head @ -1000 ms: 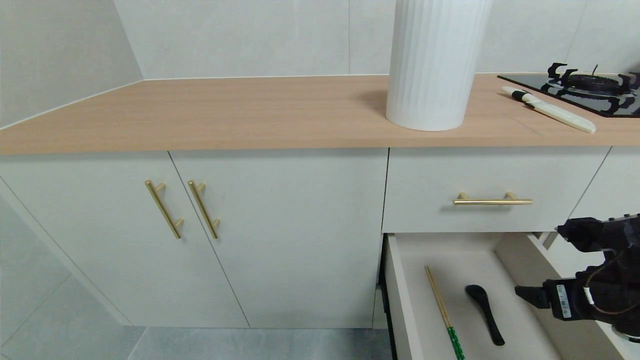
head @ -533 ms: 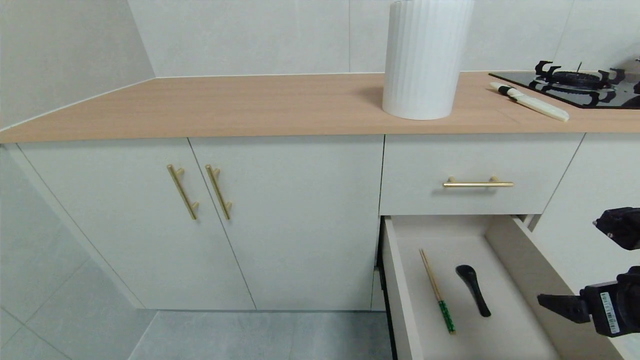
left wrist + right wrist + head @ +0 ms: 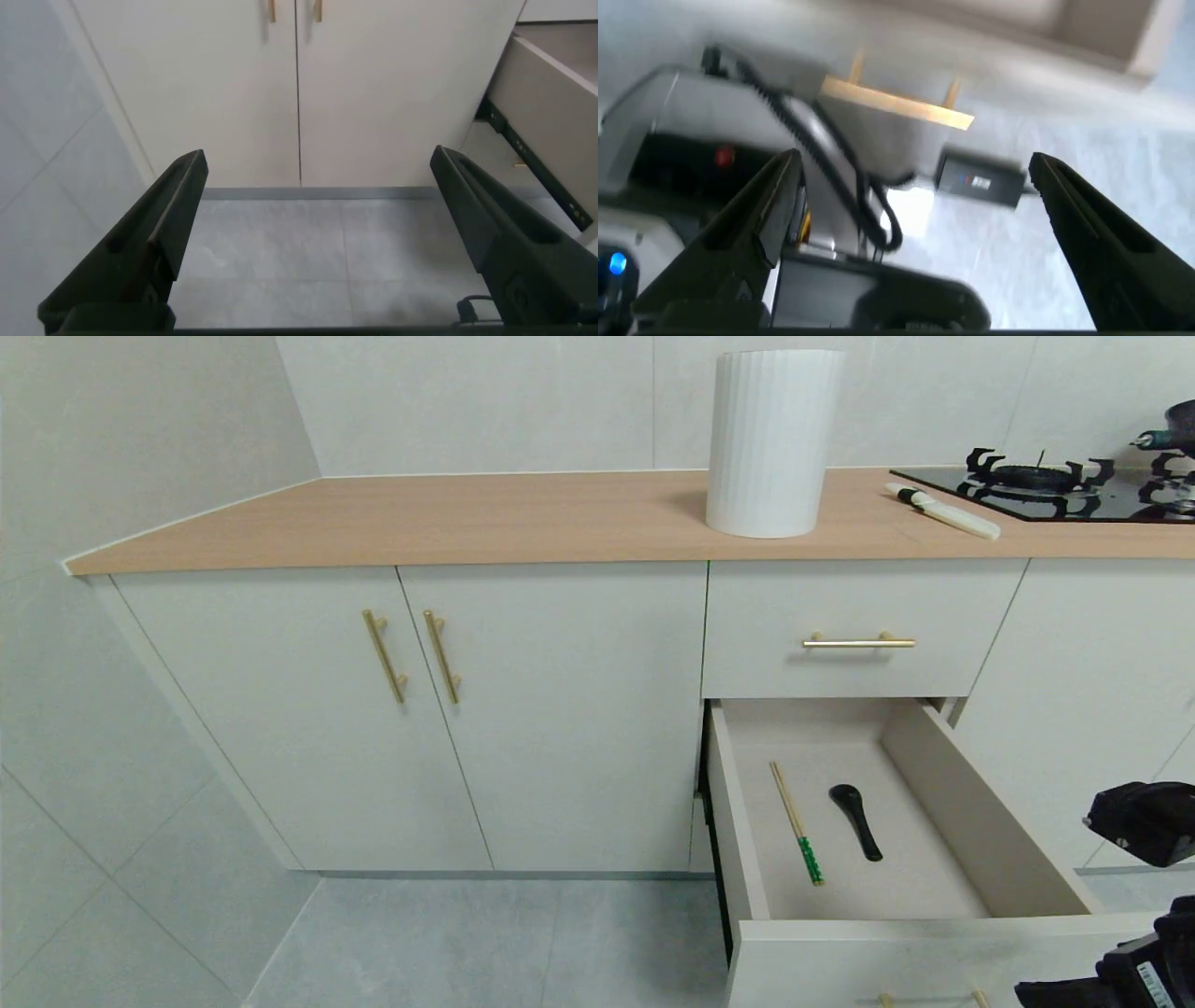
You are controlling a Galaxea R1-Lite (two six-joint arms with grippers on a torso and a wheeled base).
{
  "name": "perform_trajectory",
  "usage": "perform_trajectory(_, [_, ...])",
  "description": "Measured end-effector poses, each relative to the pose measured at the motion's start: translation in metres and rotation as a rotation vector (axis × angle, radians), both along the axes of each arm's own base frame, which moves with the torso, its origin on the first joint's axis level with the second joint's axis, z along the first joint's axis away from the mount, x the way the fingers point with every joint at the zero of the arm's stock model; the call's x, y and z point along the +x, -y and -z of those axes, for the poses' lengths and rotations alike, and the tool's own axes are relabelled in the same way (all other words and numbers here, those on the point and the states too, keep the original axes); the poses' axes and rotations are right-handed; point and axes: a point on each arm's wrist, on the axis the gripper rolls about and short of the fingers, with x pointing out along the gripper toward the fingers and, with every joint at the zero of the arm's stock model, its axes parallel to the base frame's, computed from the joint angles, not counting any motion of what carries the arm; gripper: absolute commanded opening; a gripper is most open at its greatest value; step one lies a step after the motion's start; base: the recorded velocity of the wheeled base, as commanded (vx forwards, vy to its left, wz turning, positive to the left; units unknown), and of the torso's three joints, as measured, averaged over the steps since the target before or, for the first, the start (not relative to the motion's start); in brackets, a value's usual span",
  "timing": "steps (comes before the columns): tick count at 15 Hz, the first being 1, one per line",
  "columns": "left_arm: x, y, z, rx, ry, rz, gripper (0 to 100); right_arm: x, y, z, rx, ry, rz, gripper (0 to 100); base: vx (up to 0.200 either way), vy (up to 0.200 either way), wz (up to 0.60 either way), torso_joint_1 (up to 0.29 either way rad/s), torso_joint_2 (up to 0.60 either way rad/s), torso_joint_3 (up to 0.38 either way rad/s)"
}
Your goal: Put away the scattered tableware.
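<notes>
The head view took in a kitchen corner with pale tiled walls, a grey tiled floor (image 3: 448, 943) and a wooden countertop (image 3: 467, 518) over white cabinets. Two cabinet doors (image 3: 560, 709) with brass handles were shut, and so was the upper drawer (image 3: 859, 616). The lower drawer (image 3: 971, 817) stood pulled well out over the floor, with bare floor to its left. The right gripper (image 3: 1055, 905) hung low just beside the drawer's front right corner, its fingers spread apart and holding nothing. Inside the drawer, to the gripper's left and a little beyond it, a pair of chopsticks (image 3: 795, 821) and a black spoon (image 3: 854, 807) lay side by side, near each other but apart. Far above and beyond the gripper, a white knife (image 3: 943, 511) lay on the countertop between a tall ribbed white container (image 3: 770, 443) and a gas hob (image 3: 1036, 485).

In the left wrist view, the left gripper (image 3: 318, 233) hung over bare floor before the shut cabinet doors, its fingers wide apart and empty. The side of the pulled-out drawer showed off to one side, well apart from it.

The right wrist view was blurred. The right gripper's fingers (image 3: 747, 233) were spread with nothing between them, and a brass drawer handle (image 3: 896, 101) showed beyond them.
</notes>
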Motion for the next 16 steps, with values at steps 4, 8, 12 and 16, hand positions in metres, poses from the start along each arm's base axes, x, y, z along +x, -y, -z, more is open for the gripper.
perform_trajectory(4, [0.0, 0.0, 0.0, 0.0, 0.0, 0.0, 100, 0.015, -0.008, 0.018, -0.034, -0.114, -0.009, 100, 0.0, 0.0, 0.0, 0.0, 0.0, 0.0])
perform_trajectory(8, [0.0, 0.0, 0.0, 0.0, -0.001, 0.0, 100, 0.028, -0.014, 0.034, -0.036, -0.2, 0.01, 100, 0.0, 0.0, 0.0, 0.0, 0.0, 0.0])
perform_trajectory(12, [0.0, 0.0, 0.0, 0.0, 0.0, 0.0, 100, 0.048, -0.023, 0.048, -0.002, -0.211, 0.082, 100, 0.0, 0.0, 0.0, 0.0, 0.0, 0.0])
perform_trajectory(16, [0.0, 0.0, 0.0, 0.0, 0.0, 0.0, 100, 0.057, -0.027, 0.058, 0.01, -0.202, 0.103, 100, 0.0, 0.0, 0.0, 0.0, 0.0, 0.0])
